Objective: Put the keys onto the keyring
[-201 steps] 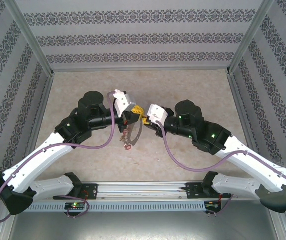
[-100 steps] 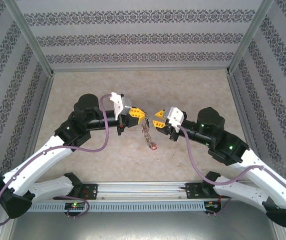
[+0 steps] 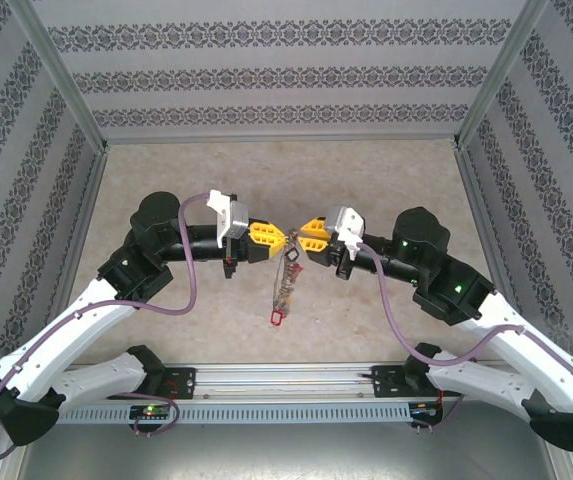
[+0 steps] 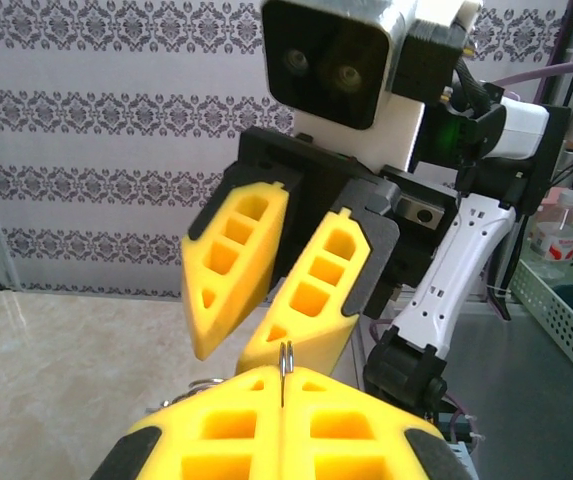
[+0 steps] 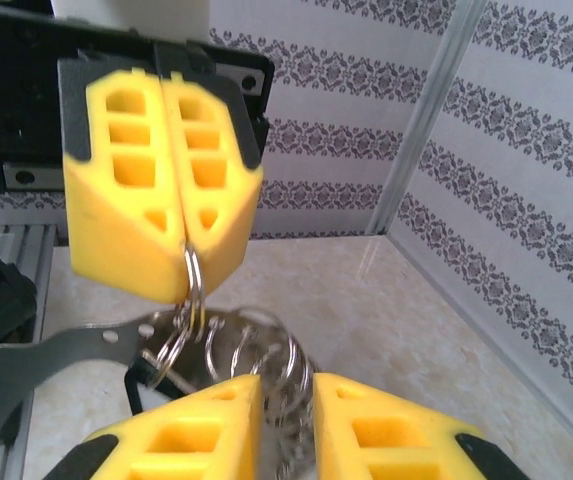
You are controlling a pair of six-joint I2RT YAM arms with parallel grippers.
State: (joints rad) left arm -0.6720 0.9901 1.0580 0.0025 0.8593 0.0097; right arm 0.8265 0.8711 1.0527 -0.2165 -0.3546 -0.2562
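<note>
The keyring [image 3: 286, 282] hangs edge-on as a bunch of small keys between the two grippers, with a red tag [image 3: 277, 318] at its lower end. My left gripper [image 3: 282, 240] is shut on a thin double-wire ring [image 4: 285, 362] at the top of the bunch, also seen pinched as the ring [image 5: 192, 280]. My right gripper [image 3: 306, 240] faces it, open, its fingers [image 5: 191, 430] on either side of several small rings [image 5: 266, 345]. A flat grey metal piece with a black part [image 5: 134, 378] hangs at the left; I cannot tell whether it is the black-tagged key.
The beige table [image 3: 386, 190] lies below, walled by patterned panels [image 3: 286, 75] with metal corner posts [image 5: 421, 120]. The right arm's white links [image 4: 466, 260] stand close behind its fingers [image 4: 231, 255]. A rail [image 3: 286, 380] runs along the near edge.
Both arms have swung so the grippers now face each other tip to tip. The bunch stayed with the left gripper and now hangs lower. The right gripper has opened slightly around the rings.
</note>
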